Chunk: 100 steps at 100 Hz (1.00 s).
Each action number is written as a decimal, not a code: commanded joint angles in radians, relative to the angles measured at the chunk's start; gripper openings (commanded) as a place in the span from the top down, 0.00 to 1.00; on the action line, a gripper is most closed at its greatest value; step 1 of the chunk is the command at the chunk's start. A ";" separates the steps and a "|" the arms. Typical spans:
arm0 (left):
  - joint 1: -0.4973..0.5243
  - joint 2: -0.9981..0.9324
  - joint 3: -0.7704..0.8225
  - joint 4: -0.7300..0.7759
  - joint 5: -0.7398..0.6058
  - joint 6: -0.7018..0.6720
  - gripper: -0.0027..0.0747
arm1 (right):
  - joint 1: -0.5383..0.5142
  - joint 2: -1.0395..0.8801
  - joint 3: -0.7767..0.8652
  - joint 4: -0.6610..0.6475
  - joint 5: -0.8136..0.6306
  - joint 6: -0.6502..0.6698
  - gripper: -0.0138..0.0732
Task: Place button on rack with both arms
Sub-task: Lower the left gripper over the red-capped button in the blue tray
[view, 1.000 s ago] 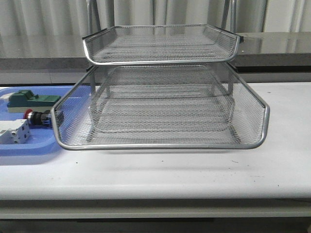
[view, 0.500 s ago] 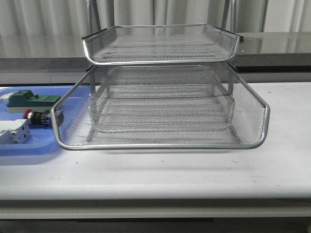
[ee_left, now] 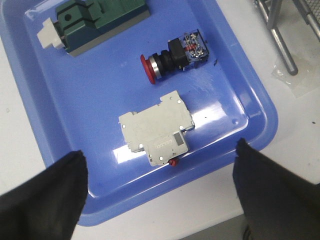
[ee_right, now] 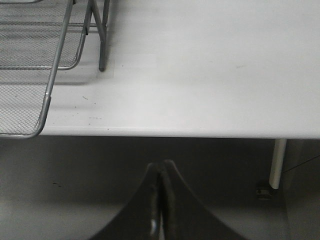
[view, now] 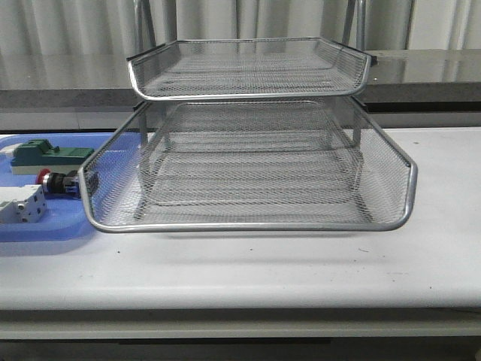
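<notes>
The button [view: 57, 182], with its red head, silver collar and black and blue body, lies on its side in the blue tray [view: 30, 233] at the left, beside the rack [view: 248, 224]. It also shows in the left wrist view [ee_left: 175, 55]. My left gripper [ee_left: 160, 192] is open and empty, high above the near edge of the blue tray [ee_left: 80, 120], short of the button. My right gripper [ee_right: 161, 172] is shut and empty, above and in front of the table edge, to the right of the rack [ee_right: 45, 107]. Neither arm shows in the front view.
The blue tray also holds a green block [view: 49, 156] [ee_left: 95, 20] and a white terminal block [view: 21, 204] [ee_left: 156, 129]. A rack leg [ee_left: 280, 40] stands beside the tray. The white table [ee_right: 210, 75] stretches right of the rack; a table leg [ee_right: 276, 162] stands below.
</notes>
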 commanded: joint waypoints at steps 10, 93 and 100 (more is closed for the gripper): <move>-0.001 0.104 -0.201 -0.048 0.075 0.148 0.23 | -0.002 0.003 -0.033 -0.014 -0.055 -0.003 0.92; -0.001 0.595 -0.637 -0.199 0.288 0.689 0.23 | -0.002 0.003 -0.033 -0.014 -0.055 -0.003 0.92; -0.001 0.610 -0.637 -0.199 0.280 0.711 0.23 | -0.002 0.003 -0.033 -0.014 -0.055 -0.003 0.92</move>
